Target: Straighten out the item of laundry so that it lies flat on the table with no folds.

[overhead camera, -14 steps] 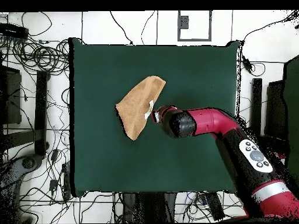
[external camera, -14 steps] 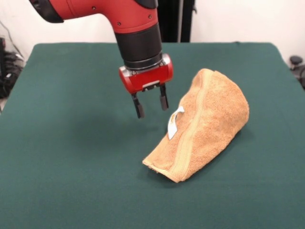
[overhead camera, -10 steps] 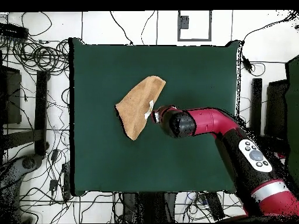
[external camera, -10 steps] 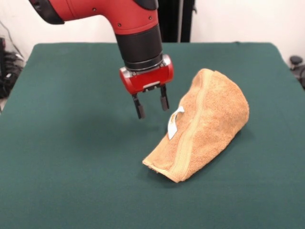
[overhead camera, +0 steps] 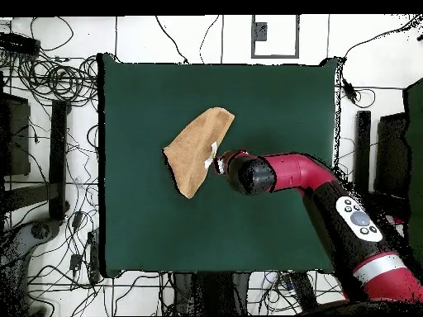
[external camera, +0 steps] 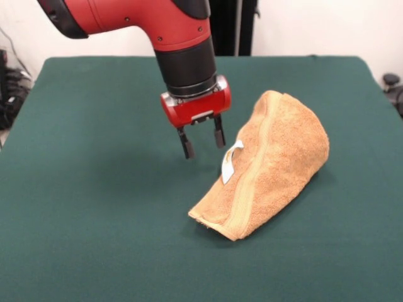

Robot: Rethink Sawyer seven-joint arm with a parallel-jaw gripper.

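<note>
Lying folded on green table [external camera: 94, 207]: towel [external camera: 277, 163] | tool [external camera: 203, 142] spread, empty | cables [overhead camera: 49, 78] on floor

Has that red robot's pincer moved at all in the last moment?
Yes. In the front view the open pincer has edged slightly toward the folded tan-orange terry towel, which lies unmoved on the dark green felt table.

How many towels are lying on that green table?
1. The towel lies folded over on the table, a little toward the right side in the front view, beside the open gripper, which is not touching it. Nothing else lies on the table.
</note>
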